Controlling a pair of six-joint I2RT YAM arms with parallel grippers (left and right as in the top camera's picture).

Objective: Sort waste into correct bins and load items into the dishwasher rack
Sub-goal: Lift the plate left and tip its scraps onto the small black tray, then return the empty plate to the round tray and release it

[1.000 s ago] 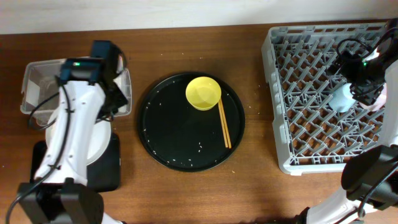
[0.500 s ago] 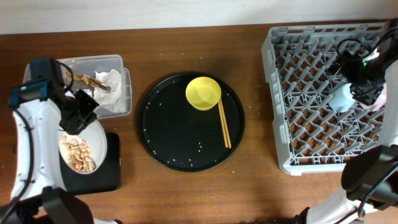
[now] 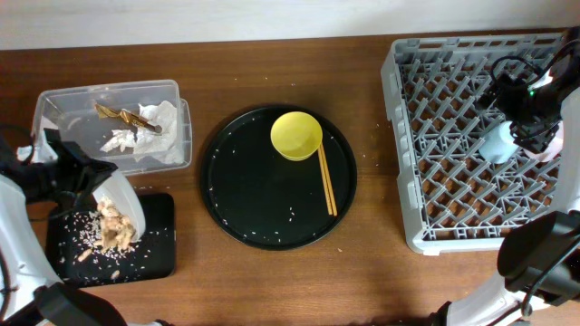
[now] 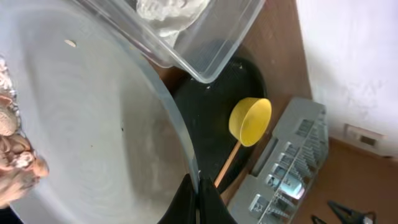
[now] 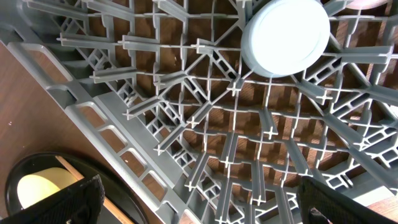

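You'll see a large round black tray lying flat near the middle of the brown wooden table. A pale wall runs along the table's far edge.

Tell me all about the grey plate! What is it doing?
The grey plate is round, smooth and pale, with a thin rim. The left gripper pinches that rim and holds the plate tipped steeply over the shallow black tray. Its low edge holds a heap of beige food scraps, and crumbs lie scattered in the tray below. The rest of its face is nearly bare.
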